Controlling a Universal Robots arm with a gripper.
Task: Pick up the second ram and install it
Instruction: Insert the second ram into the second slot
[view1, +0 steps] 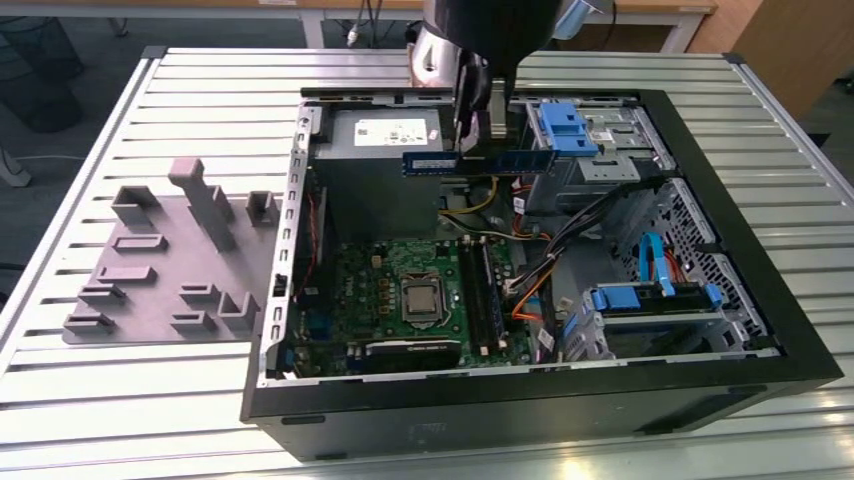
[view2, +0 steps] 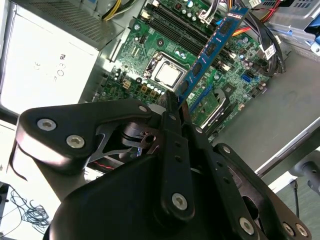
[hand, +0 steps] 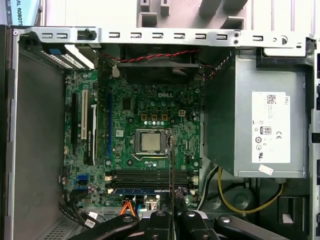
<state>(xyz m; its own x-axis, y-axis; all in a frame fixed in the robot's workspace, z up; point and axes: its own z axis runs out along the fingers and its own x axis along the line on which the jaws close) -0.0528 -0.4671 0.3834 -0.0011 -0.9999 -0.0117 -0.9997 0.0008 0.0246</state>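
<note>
In the exterior view, the gripper (view1: 477, 140) hangs in the upper middle of the frame, over the open computer case (view1: 747, 300). Its fingers are pinched on the second ram (view1: 434, 163), a blue stick held level and gripped near its middle, so one end sticks out to the exterior view's left and the other to its right. The stick is up in the air well above the memory slots (view1: 477, 290) in the lower middle of the frame. The gray holder tray (view1: 160, 260) sits on the slatted table (view1: 80, 400) at the exterior view's left, outside the case.

In the second wrist view, the two fingers (view2: 170, 112) come together on the blue stick (view2: 212, 50), which reaches out past them with its dark chips showing. The green motherboard (view2: 135, 50) and its processor (view2: 167, 73) lie beyond it, out of contact.

In the first wrist view, the camera looks straight down into the case. The gripper (hand: 172, 217) holds the stick (hand: 172, 165) edge-on, so it shows as a thin dark line crossing the slots (hand: 150, 177) below the processor (hand: 150, 142). Another blue stick (hand: 140, 190) is already seated in one slot, and the power supply (hand: 255, 120) sits beside the board (hand: 130, 110).

I judge the pick-up done. The second stick is out of its holder and over the case, but it is not yet lined up along a free slot, lowered or pressed home.
</note>
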